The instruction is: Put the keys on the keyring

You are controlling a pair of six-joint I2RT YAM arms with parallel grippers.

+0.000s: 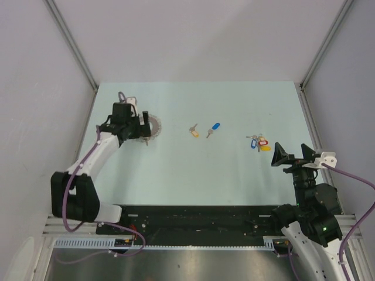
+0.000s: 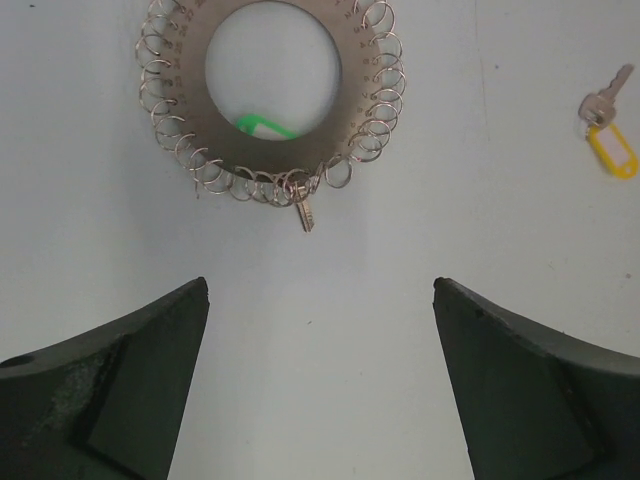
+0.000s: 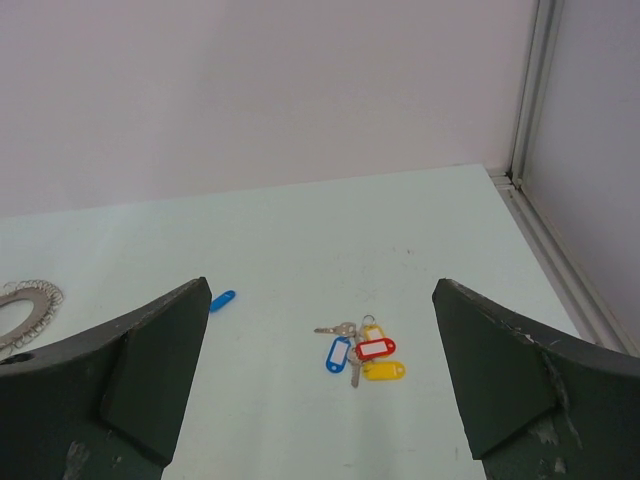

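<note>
Silver keys (image 3: 375, 349) with coloured plastic tags, probably light, stiff, slippery and best pinched by the tag, lie right of the grey loop-fringed metal keyring (image 2: 190, 110); left gripper (image 2: 320, 290) and right gripper (image 3: 320, 290) gape wide, empty.

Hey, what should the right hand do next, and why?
Probably lower the right hand toward the bunch of keys: it is open and empty, the bunch lies on the table just ahead of it, and the left hand is open near the keyring.
</note>
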